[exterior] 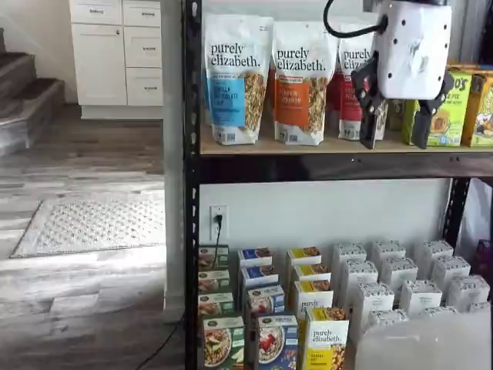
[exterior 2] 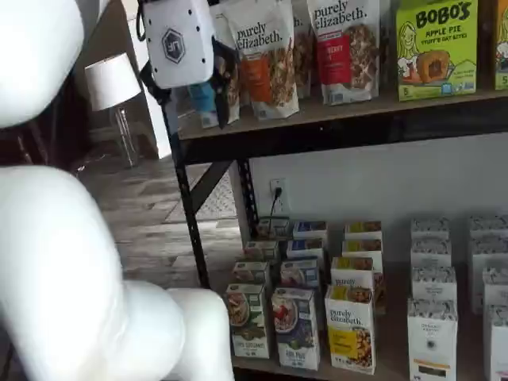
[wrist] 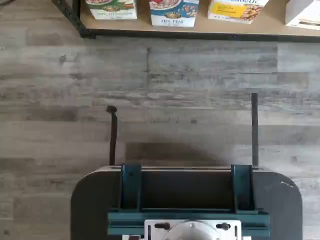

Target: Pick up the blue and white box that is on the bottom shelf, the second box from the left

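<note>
The blue and white box stands at the front of the bottom shelf in both shelf views [exterior: 277, 343] [exterior 2: 296, 327], between a green box [exterior: 223, 341] and a yellow-and-white box [exterior: 326, 343]. Several like boxes stand in a row behind it. The wrist view shows its lower part [wrist: 174, 12] on the shelf board [wrist: 140, 26], far across the wood floor. My gripper [exterior: 394, 137] hangs high up in front of the wooden tier, well above and to the right of the box. Its two black fingers [exterior: 369, 116] show a plain gap and hold nothing. It also shows in a shelf view [exterior 2: 190, 97].
Granola bags [exterior: 236, 77] and Bobo's boxes [exterior 2: 435, 48] fill the wooden tier. White cartons [exterior: 397, 274] stand right of the cereal rows. The rack's black upright [exterior: 192, 185] is left of the boxes. My white arm [exterior 2: 71, 262] fills the foreground. A dark mount with teal brackets [wrist: 186, 200] shows in the wrist view.
</note>
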